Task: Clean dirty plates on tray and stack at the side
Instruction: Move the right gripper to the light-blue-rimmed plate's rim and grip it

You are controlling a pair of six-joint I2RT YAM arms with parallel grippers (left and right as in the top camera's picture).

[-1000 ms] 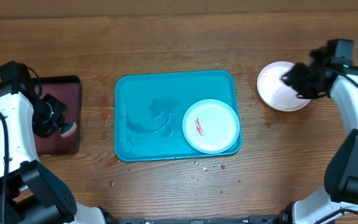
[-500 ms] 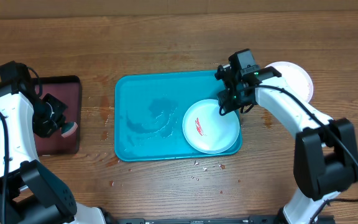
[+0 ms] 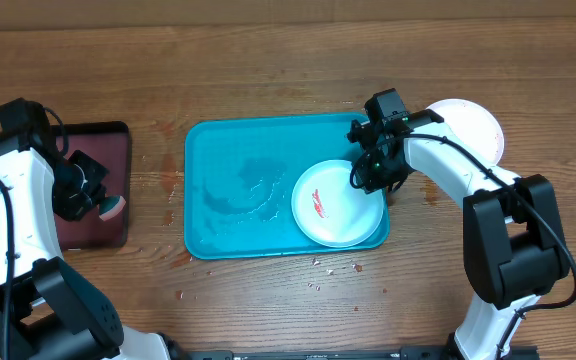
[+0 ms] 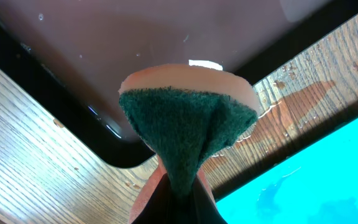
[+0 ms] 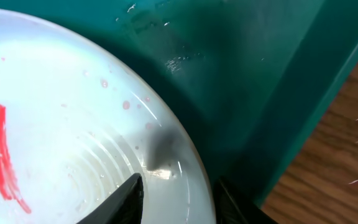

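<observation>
Right gripper [image 5: 179, 186] astride plate [image 5: 73, 124] rim, grip uncertain: pinch rim fully between fingers [image 5: 129, 190] before lifting, staying off tray [image 5: 260, 93] wall just outside.

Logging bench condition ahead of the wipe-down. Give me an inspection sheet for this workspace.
Surface: wooden table, damp marks beside the tray.
Job's things: turquoise tray, wet; red-smeared plate on its right end; white plate on the table at the right, partly behind the arm.
Clutter: maroon tray at the left; crumbs in front of the turquoise tray.
End effectors: left end effector shut on a sponge over the maroon tray; right end effector open, fingers astride the smeared plate's rim.
Cables: black cable along each arm.
Surroundings: nothing seen.
</observation>
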